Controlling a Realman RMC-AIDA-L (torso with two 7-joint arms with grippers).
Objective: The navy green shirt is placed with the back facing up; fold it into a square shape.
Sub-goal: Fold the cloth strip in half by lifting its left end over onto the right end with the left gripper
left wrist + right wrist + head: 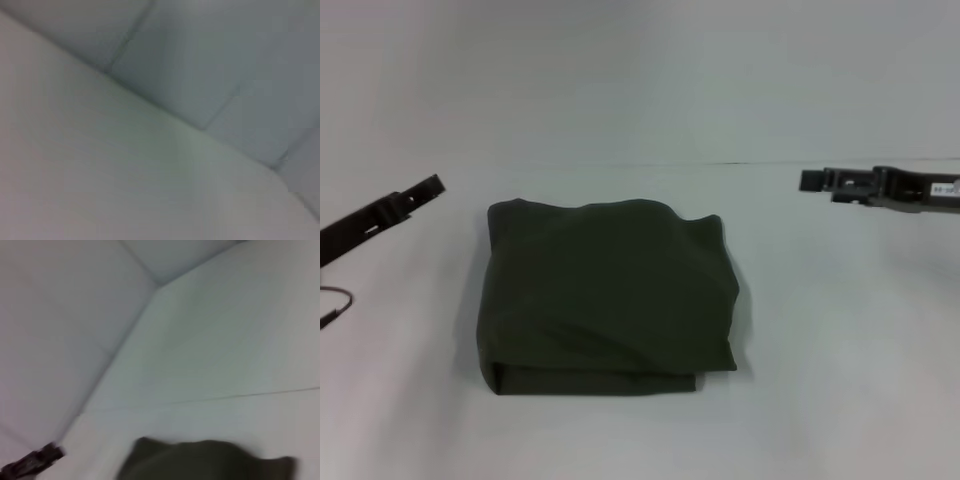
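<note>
Olive navy green shirt [605, 300] folded square, pincers apart.

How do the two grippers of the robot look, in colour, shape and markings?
The left gripper is black, long and flat, with pale slots along its side; a thin dark cable loops below it. The right gripper is also black and narrow, but blockier, and it carries a small white label with dark print too small to read.

Nothing here reads clearly to me. My right gripper [810, 180] has a small white label [944, 188] on the arm just behind it, with dark marks too small to make out. The shirt [605, 295] shows plain fabric, no lettering.
</note>
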